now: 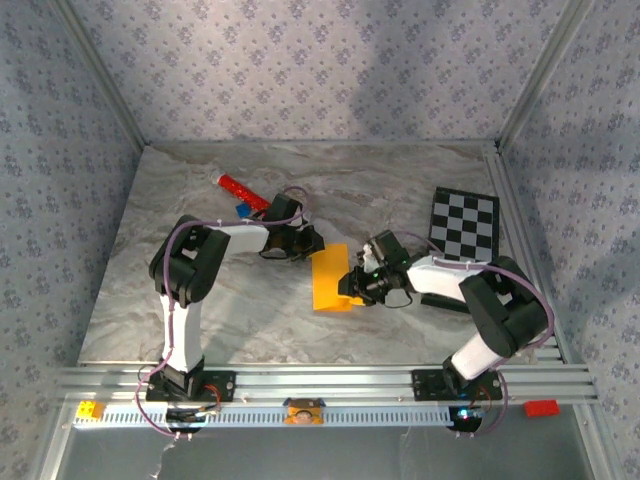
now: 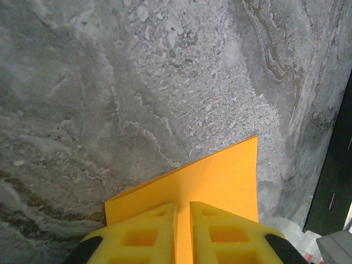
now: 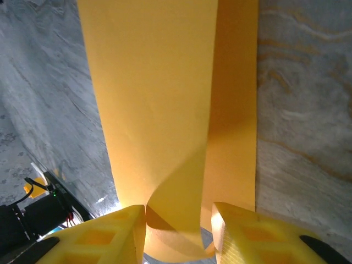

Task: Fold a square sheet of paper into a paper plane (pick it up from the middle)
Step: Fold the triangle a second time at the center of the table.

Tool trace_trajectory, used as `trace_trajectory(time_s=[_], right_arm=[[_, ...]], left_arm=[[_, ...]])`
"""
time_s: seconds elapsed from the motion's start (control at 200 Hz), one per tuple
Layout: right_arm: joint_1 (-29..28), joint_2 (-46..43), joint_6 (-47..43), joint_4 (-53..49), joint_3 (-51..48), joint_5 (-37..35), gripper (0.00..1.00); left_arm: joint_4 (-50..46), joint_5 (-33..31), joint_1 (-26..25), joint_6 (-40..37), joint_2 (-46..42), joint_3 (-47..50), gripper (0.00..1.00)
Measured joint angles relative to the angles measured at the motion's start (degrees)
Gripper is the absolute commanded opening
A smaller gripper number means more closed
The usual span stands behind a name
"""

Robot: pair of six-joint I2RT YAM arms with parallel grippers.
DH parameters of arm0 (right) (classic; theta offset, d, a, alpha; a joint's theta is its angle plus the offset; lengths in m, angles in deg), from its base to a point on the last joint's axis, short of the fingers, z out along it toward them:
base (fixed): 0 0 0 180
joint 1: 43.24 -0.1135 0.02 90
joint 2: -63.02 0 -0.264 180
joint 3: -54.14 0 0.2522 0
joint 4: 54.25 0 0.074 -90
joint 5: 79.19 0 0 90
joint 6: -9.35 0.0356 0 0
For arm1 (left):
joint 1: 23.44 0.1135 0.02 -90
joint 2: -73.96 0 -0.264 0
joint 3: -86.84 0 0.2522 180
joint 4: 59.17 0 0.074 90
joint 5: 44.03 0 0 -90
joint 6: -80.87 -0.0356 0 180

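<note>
Mid-fold: left tool slightly open over the square sheet of paper, which juts ahead of it; right tool released, jaws astride the curled fold. Next probably needs that fold pinched flat.

A robotics lab test cell: a marble-look table boxed in by patterned walls on aluminium posts, two robot arms bolted to a slotted rail along the bottom edge, and a checkered board at centre right.
</note>
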Motion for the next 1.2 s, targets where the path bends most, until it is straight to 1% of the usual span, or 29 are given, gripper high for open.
trace_trajectory(time_s=[0.445,0.68,0.89,1.064,1.144,1.199], right_arm=[[3.98,2.93,-1.40,7.08,0.07,5.11,0.39],[6.05,3.96,-2.19,8.96,0.09,6.29,0.32],[6.38,6.14,-1.90,11.47,0.15,7.10,0.26],[6.64,6.78,-1.36,13.53,0.15,7.13,0.16],[6.64,6.97,-1.27,13.90,0.13,7.08,0.14],[6.64,7.15,-1.31,14.01,0.13,7.06,0.13]], left_arm=[[-3.54,1.51,-0.24,-3.06,3.61,-6.23,0.14],[-5.70,1.62,-0.24,-4.74,4.61,-8.39,0.14],[-6.34,1.64,-0.28,-5.64,4.61,-8.61,0.16],[-6.34,1.62,-0.31,-5.92,4.35,-8.63,0.22],[-6.64,1.31,-0.50,-6.16,3.82,-8.61,0.29],[-6.91,0.96,-0.59,-6.75,3.15,-8.59,0.36]])
